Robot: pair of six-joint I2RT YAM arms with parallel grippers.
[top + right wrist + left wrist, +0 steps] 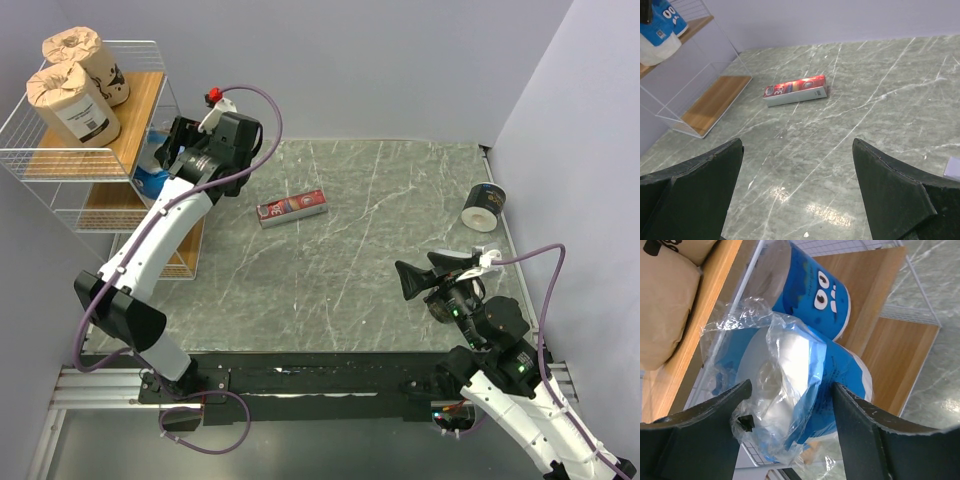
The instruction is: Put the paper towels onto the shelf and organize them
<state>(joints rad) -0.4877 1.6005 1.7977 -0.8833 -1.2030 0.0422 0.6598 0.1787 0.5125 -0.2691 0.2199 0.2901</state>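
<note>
**Left arm at the shelf with a blue roll, right arm idle over the surface**

I start at the far left, where the shelf (143, 105) stands at the edge of the surface (380, 250). On its top board I see two kraft rolls standing upright and touching: the front one (75, 100) and the back one (90, 55).

My left gripper (791, 386) reaches in under that top board. On the wrist camera its jaws stand apart, one on either side of a blue roll (800, 370) in loose clear wrap. The left finger (715, 420) overlaps the crinkled plastic, and I cannot tell whether either finger presses on the roll itself. That roll sits on a lower wooden board. Just beyond it on the same board is a second blue roll (815, 295) with cartoon eyes printed on it.

Moving right, a red box (291, 208) lies flat on the surface, well apart from the shelf and from both arms.

Further right, my right gripper (797, 142) hangs above the near part of the surface, jaws spread wide with nothing between them. Its camera looks across at the red box.

At the far right, a dark roll (485, 205) lies near the wall, its white end showing.
</note>
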